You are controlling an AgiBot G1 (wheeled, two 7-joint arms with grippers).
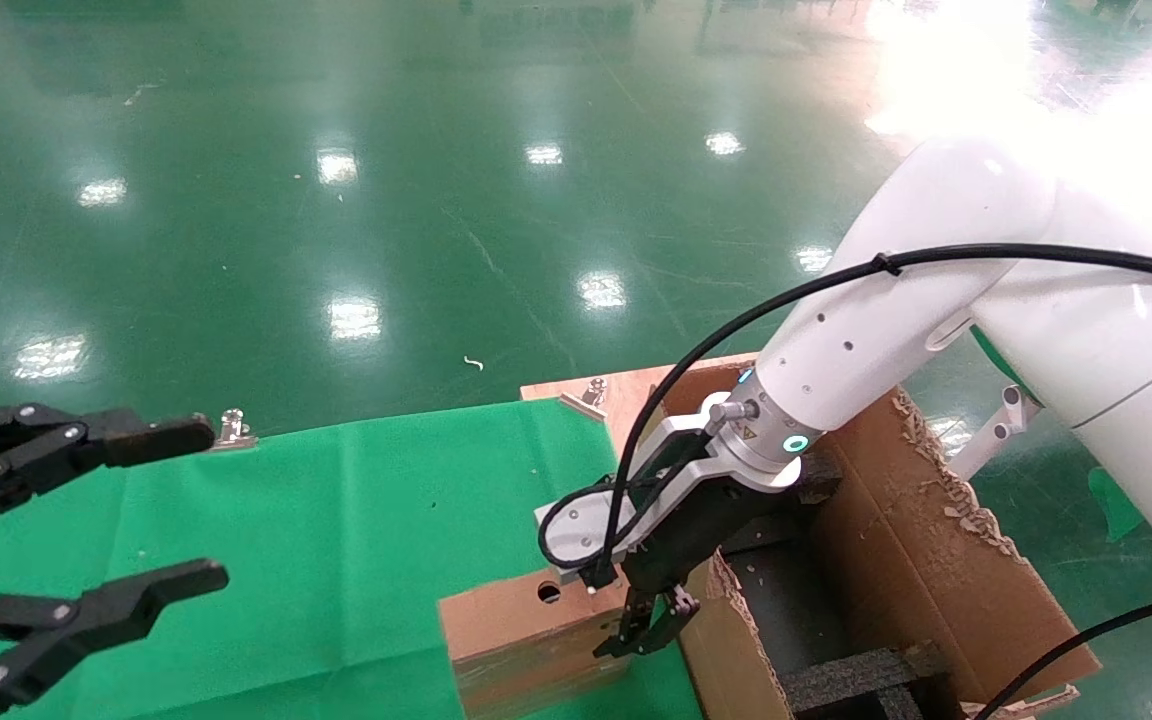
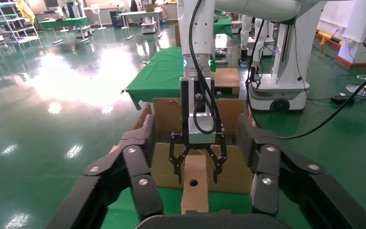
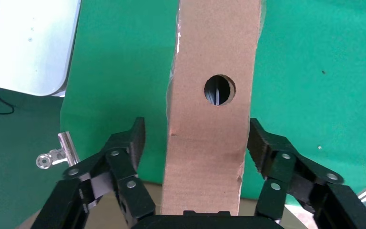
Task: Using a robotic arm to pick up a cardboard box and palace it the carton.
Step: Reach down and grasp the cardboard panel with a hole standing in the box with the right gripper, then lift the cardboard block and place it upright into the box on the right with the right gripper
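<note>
The left gripper hangs spread and empty over the green cloth. The right gripper, fingers spread, straddles the cardboard box without touching, beside the carton.

A bench draped in green cloth carries the small cardboard box, which stands on the cloth near the cloth's right edge. Silver clips pin the cloth at the far edge. Just beside the box, on the bench's bare wooden right end, stands the large carton.
</note>
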